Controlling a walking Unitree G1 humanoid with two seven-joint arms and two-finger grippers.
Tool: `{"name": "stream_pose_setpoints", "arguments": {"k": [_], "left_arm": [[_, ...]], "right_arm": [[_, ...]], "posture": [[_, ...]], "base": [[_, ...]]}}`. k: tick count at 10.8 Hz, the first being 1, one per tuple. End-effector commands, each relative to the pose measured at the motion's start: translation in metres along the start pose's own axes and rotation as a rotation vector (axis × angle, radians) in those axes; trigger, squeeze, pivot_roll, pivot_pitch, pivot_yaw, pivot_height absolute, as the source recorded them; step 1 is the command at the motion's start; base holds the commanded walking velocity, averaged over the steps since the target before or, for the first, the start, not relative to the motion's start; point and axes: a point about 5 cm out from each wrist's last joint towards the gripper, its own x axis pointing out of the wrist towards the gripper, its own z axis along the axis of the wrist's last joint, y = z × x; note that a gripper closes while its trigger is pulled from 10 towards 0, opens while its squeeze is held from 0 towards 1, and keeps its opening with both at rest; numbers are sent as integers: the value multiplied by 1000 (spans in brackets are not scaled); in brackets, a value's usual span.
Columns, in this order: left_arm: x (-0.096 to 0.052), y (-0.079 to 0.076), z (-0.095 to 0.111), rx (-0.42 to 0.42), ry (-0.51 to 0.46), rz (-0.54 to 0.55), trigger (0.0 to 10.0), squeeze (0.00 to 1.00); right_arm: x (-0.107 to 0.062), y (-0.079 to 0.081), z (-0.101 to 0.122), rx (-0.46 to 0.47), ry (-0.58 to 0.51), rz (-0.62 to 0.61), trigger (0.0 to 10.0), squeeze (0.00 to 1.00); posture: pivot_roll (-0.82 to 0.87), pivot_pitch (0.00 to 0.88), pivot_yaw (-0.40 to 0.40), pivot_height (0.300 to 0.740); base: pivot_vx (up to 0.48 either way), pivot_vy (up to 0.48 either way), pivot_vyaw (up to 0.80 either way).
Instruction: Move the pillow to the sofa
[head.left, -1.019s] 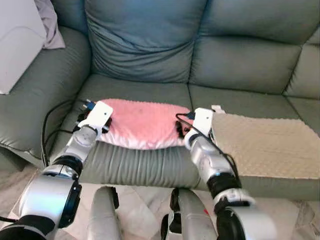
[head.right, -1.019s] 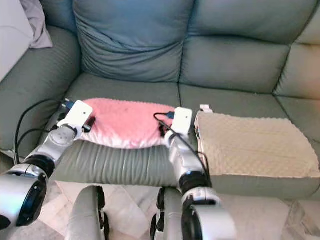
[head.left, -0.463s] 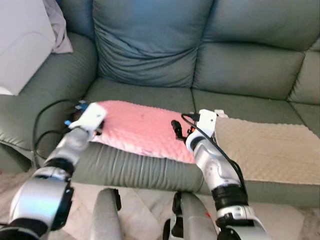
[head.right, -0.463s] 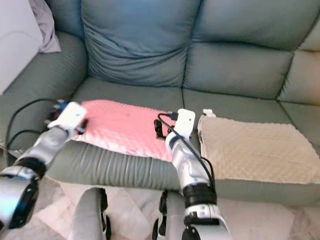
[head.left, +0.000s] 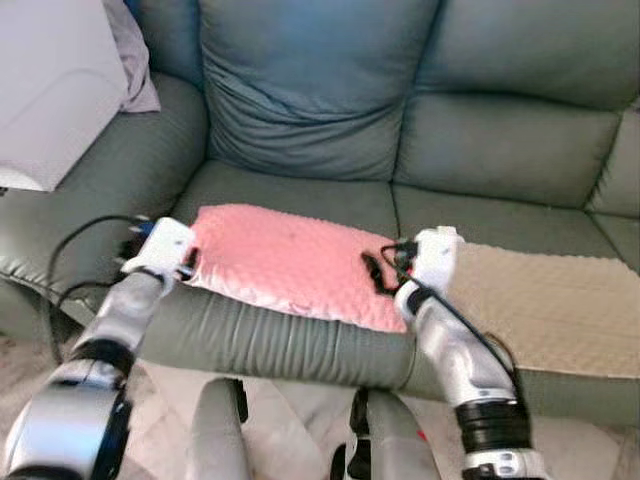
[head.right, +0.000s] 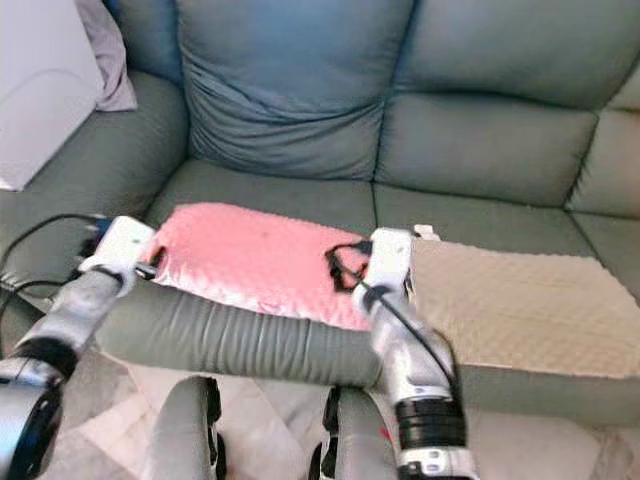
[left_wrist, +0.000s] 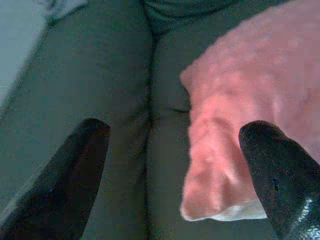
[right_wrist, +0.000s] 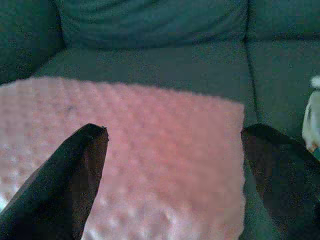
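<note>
A pink dimpled pillow (head.left: 285, 262) lies flat on the left seat cushion of the grey-green sofa (head.left: 300, 185), its front edge near the seat's front. My left gripper (head.left: 186, 264) sits at the pillow's left end. In the left wrist view its fingers (left_wrist: 80, 165) stand wide apart, and the pillow's corner (left_wrist: 225, 150) lies between them, closer to one finger. My right gripper (head.left: 377, 272) rests over the pillow's right end. It is open too, with its fingers (right_wrist: 75, 175) spread above the pink surface (right_wrist: 165, 150).
A beige dimpled pillow (head.left: 545, 300) lies on the seat to the right, close to my right wrist. A large back cushion (head.left: 310, 85) stands behind. A white object (head.left: 45, 90) and a lilac cloth (head.left: 135, 70) sit on the left armrest. A black cable (head.left: 70, 250) loops from my left arm.
The camera has shifted. The pillow has settled flatter on the seat, slightly turned. Both arms have eased outward along the seat's front edge, with the grippers still at the pillow's ends.
</note>
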Motion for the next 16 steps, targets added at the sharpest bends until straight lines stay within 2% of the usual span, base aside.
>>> {"name": "stream_pose_setpoints", "arguments": {"k": [1, 2, 3, 5, 6, 7, 8, 9, 10, 11, 13, 15, 16], "left_arm": [[-3, -2, -1, 3, -17, -20, 10000, 1000], [-5, 0, -5, 24, -21, -32, 10000, 1000], [-8, 16, -3, 16, -63, 28, 10000, 1000], [-12, 23, 19, -29, -211, 72, 10000, 1000], [-16, 18, 33, -57, -301, 56, 10000, 1000], [-18, 11, 37, -70, -333, 31, 10000, 1000], [-20, 3, 36, -74, -331, 10, 10000, 1000], [-22, -4, 37, -75, -331, -13, 10000, 988], [-24, -6, 38, -79, -335, -23, 10000, 173], [-29, -8, 39, -88, -340, -37, 10000, 0], [-39, -13, 32, -91, -337, -64, 10000, 0], [-53, -4, 21, -102, -296, -49, 10000, 0], [-56, -1, 18, -95, -280, -56, 10000, 0]], "right_arm": [[0, 1, 1, -6, -2, -2, 10000, 1000], [1, 4, -2, -4, 32, 5, 10000, 1000], [5, 7, -10, 55, 146, 52, 10000, 1000], [9, 8, -16, 90, 242, 158, 10000, 1000], [8, 9, -19, 165, 313, 221, 10000, 1000], [4, 8, -20, 214, 355, 272, 10000, 1000], [-1, 8, -24, 229, 409, 333, 10000, 1000], [-7, 6, -32, 203, 458, 340, 10000, 1000], [-10, 3, -37, 207, 479, 324, 10000, 1000], [-14, 0, -41, 218, 503, 302, 10000, 1000], [-15, -4, -50, 211, 507, 252, 10000, 1000], [-11, -1, -50, 210, 489, 257, 10000, 1000], [-7, 0, -52, 202, 491, 258, 10000, 1000]], "posture": [[-36, 0, -46, 627], [-35, 0, -41, 627], [-18, 0, -44, 627], [0, 0, -47, 627], [1, 0, -49, 627], [-2, 0, -48, 627], [-6, 0, -47, 627], [-9, 0, -45, 627], [-5, 0, -51, 627], [-4, 0, -53, 627], [16, 0, -59, 627], [33, 0, -55, 627], [46, 33, -46, 627]], "base": [[0, 0, 0], [0, 0, 0], [0, 0, 0], [0, 0, 0], [0, 0, 0], [0, 0, 0], [0, 0, 0], [0, 0, 0], [0, 0, 0], [0, 0, 0], [0, 0, 0], [0, 0, 0], [0, 0, 0]]}}
